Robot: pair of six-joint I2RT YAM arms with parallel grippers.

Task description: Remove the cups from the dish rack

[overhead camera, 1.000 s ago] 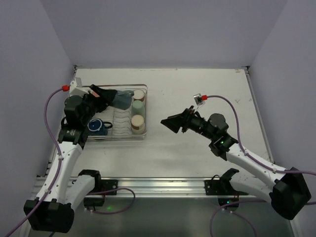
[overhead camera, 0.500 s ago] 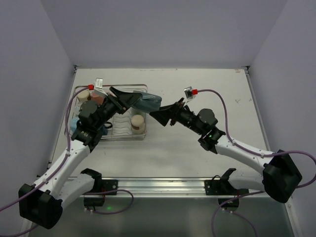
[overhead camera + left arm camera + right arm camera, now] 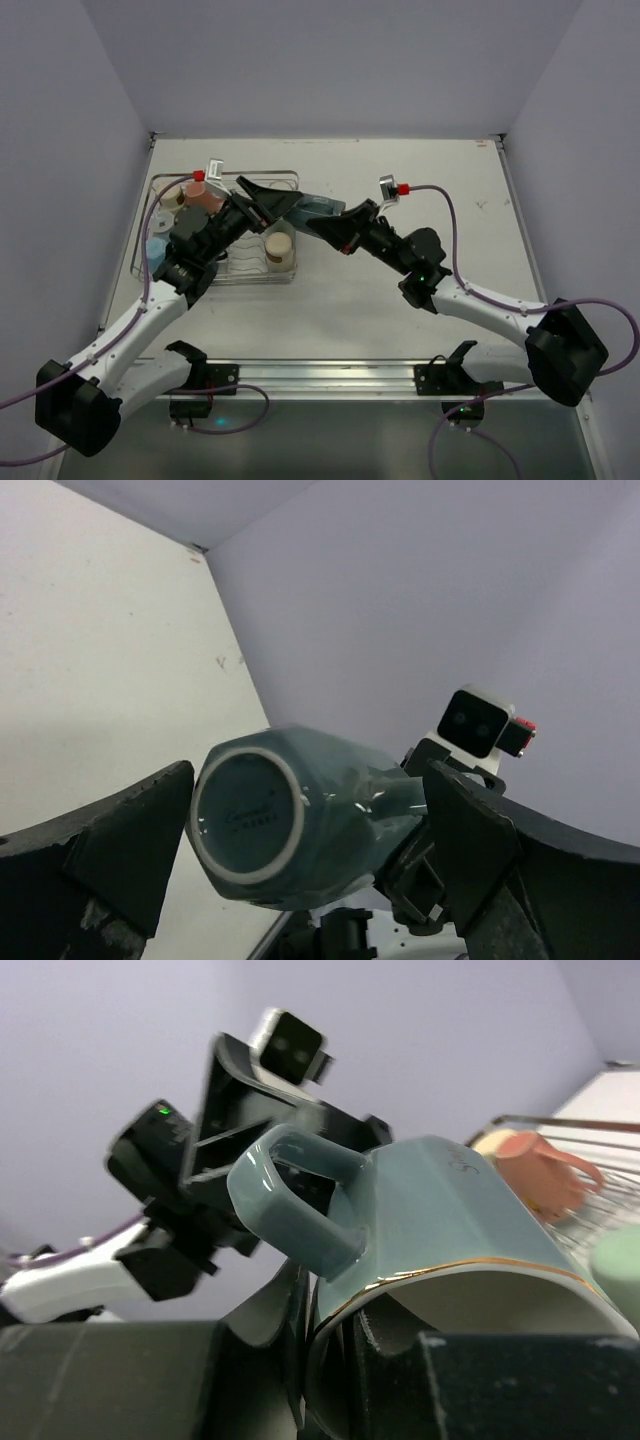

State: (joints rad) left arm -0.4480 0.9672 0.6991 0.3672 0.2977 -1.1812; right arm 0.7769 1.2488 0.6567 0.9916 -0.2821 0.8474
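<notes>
The dish rack [image 3: 255, 281] stands on the left part of the table [image 3: 440, 170], close to the left wall, with its far edge near the back wall. To the right of the rack, bare white table runs as far as the right wall. Both arms meet in the air just past the right edge of the rack, and the grey-teal mug [image 3: 318, 210] is held there on its side, above the table and touching neither the table nor the rack.

The left pincer [image 3: 290, 205] is open around the mug's body, near the base. In the left wrist view its two fingers [image 3: 120, 850] stand wide, one on each side of the round base. The right pincer [image 3: 335, 225] is at the mouth of the mug, with its jaws narrow around the wall of the rim beside the handle [image 3: 290, 1205]. From this close view I cannot tell whether they already press on it.

A pink mug [image 3: 207, 195] and a beige cup [image 3: 280, 247] are in the rack
</notes>
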